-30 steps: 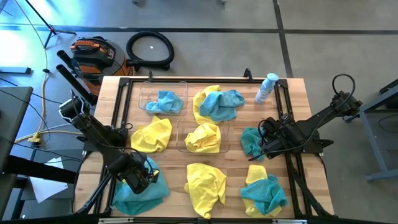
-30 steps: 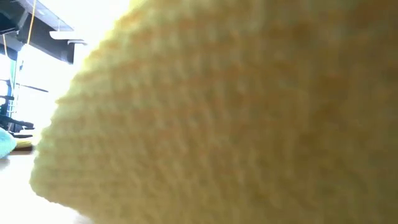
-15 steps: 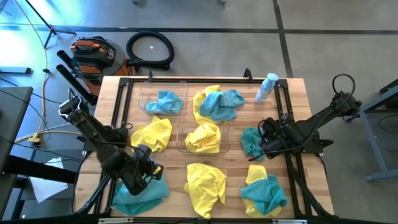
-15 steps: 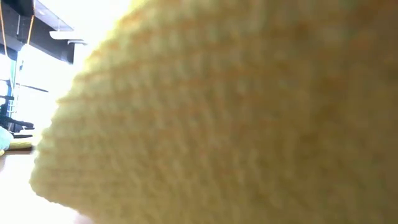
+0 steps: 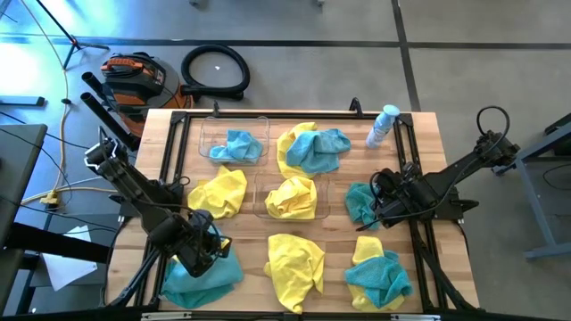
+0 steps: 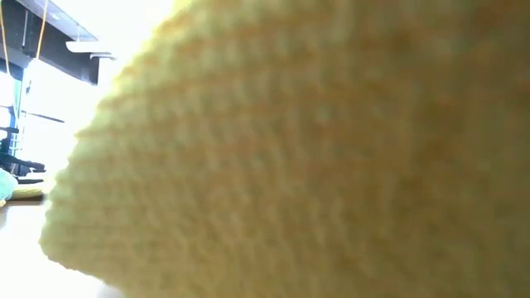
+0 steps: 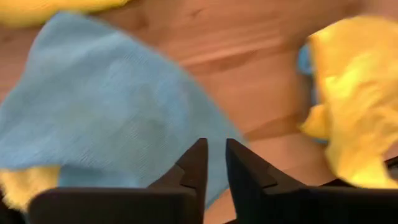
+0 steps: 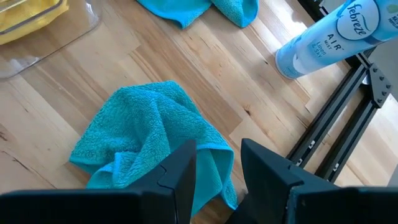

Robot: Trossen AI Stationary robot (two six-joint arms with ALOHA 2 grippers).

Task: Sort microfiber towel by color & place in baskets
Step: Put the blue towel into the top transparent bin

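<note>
Microfiber, soft and nearly weightless, lies in crumpled heaps across the wooden table (image 5: 254, 248) — yellow and teal cloths that will fold and sag wherever they are lifted, so a raised ridge or bunched fold looks the surest place to pinch. Two clear baskets sit toward the far side: one (image 5: 211, 134) holds a teal towel (image 5: 239, 144), the other (image 5: 264, 209) a yellow towel (image 5: 292, 196). The left gripper (image 7: 211, 163) hovers at the table's near left corner over a flat blue cloth (image 7: 106, 118), its jaws parted only by a narrow slit and nothing between them; that cloth lies smooth there, so a grip would likely need to press down and gather fabric. The right gripper (image 8: 217, 165) waits at the right side above a rumpled teal cloth (image 8: 146, 134), fingers spread and empty, a spray bottle (image 8: 329, 37) standing beyond it. A yellow cloth (image 6: 315, 157) blocks nearly all of the low view.
</note>
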